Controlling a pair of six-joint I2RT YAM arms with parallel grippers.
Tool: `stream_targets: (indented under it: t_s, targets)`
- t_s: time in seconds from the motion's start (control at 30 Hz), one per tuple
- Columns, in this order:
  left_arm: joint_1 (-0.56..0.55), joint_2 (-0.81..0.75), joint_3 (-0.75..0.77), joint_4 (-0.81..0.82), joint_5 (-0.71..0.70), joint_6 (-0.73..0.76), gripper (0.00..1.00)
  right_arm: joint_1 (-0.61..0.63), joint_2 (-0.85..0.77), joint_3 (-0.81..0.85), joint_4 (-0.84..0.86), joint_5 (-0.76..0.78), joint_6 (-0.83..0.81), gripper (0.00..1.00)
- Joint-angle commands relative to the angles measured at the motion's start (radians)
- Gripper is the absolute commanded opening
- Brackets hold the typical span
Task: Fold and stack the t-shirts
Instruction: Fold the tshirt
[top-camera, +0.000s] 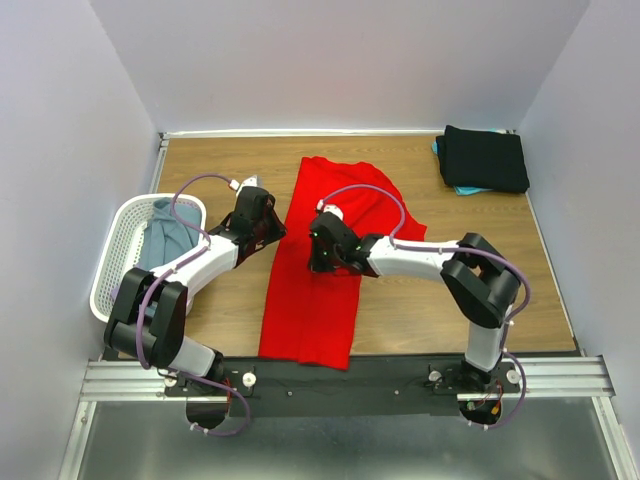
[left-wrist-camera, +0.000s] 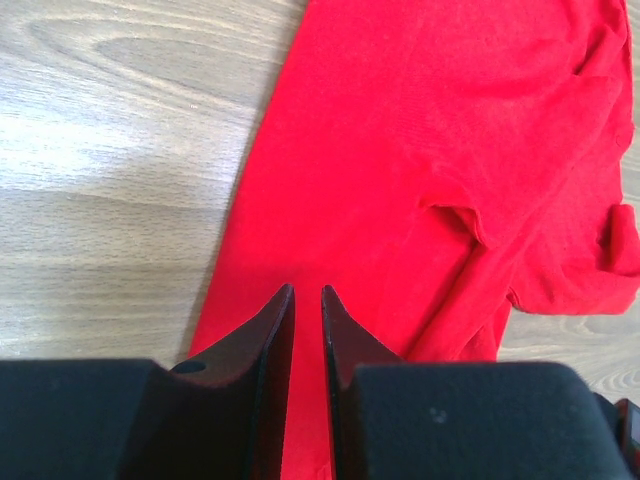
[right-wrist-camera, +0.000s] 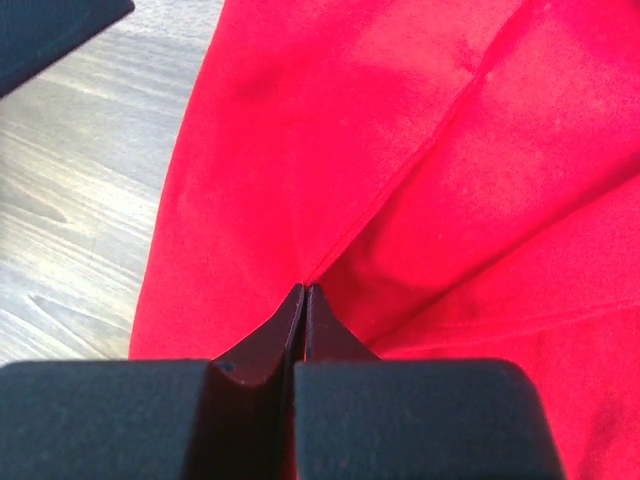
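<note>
Top view. Red t-shirt (top-camera: 310, 300) spread as a long strip down the middle of the table (top-camera: 420, 310), from near the far edge to the near edge, sleeve side bulging right. Probably halfway through a lengthwise fold. Left gripper (top-camera: 266, 230) low at the strip's left border; right gripper (top-camera: 322, 252) down on the cloth mid-strip. One on each side, both about to open. Black t-shirt (top-camera: 485, 158) folded at the far right corner, teal t-shirt (top-camera: 462, 188) peeking from under it: the stack so far. White basket (top-camera: 120, 250) at the left edge, grey-blue t-shirt (top-camera: 160, 245) bundled inside, waiting.

Left wrist view. Left gripper (left-wrist-camera: 307, 292) over red t-shirt (left-wrist-camera: 420, 150) just inside its left border, bare wood to the left. Jaws a slit apart; cloth flat underneath, none seen bunched between. Cannot tell whether nipping anything.

Right wrist view. Right gripper (right-wrist-camera: 304, 290) clenched, fingertips (right-wrist-camera: 292, 305) pressed together on a pinch of red t-shirt (right-wrist-camera: 300, 130). Creases fanning up and right from the tips, so cloth judged caught. About to open, not to carry a layer over.
</note>
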Motion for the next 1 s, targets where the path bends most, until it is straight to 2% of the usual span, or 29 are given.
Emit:
stream_targets:
  t_s: [0.0,0.2,0.27,0.4,0.43,0.47,0.5,0.57,0.63,0.73,0.83,0.97]
  targets:
    - [0.007,-0.002,-0.012,0.023,0.013,0.015,0.24,0.016,-0.034,-0.03,-0.021,0.035,0.018,0.06]
    - [0.007,-0.001,-0.014,0.027,0.018,0.017,0.24,0.032,-0.037,-0.055,-0.026,0.046,0.028,0.06]
    - [0.007,0.001,-0.014,0.031,0.019,0.018,0.24,0.033,-0.033,-0.052,-0.026,0.046,0.032,0.09]
    - [0.007,-0.007,-0.022,0.037,0.047,0.022,0.24,0.033,-0.054,-0.043,-0.033,0.081,0.024,0.29]
    - [0.007,-0.011,-0.025,0.038,0.047,0.023,0.25,0.032,-0.066,-0.041,-0.045,0.109,0.018,0.41]
    - [0.007,-0.019,-0.031,0.04,0.047,0.023,0.25,0.032,-0.08,-0.034,-0.053,0.126,0.013,0.46]
    - [0.007,-0.022,-0.037,0.041,0.048,0.025,0.25,0.032,-0.109,-0.029,-0.076,0.145,0.009,0.56]
    - [0.004,-0.027,-0.048,0.049,0.059,0.025,0.25,0.009,-0.139,-0.024,-0.104,0.195,0.004,0.63]
    - [-0.02,-0.031,-0.057,0.052,0.058,0.023,0.25,-0.034,-0.178,-0.035,-0.128,0.205,0.002,0.64]
    - [-0.082,-0.036,-0.051,0.055,0.041,0.022,0.25,-0.219,-0.223,-0.072,-0.138,0.155,-0.005,0.64]
    - [-0.155,-0.016,-0.028,0.058,0.053,0.038,0.25,-0.348,-0.255,-0.105,-0.138,0.15,-0.03,0.64]
    - [-0.229,0.045,0.018,0.06,0.071,0.078,0.25,-0.477,-0.234,-0.098,-0.138,0.118,-0.062,0.63]
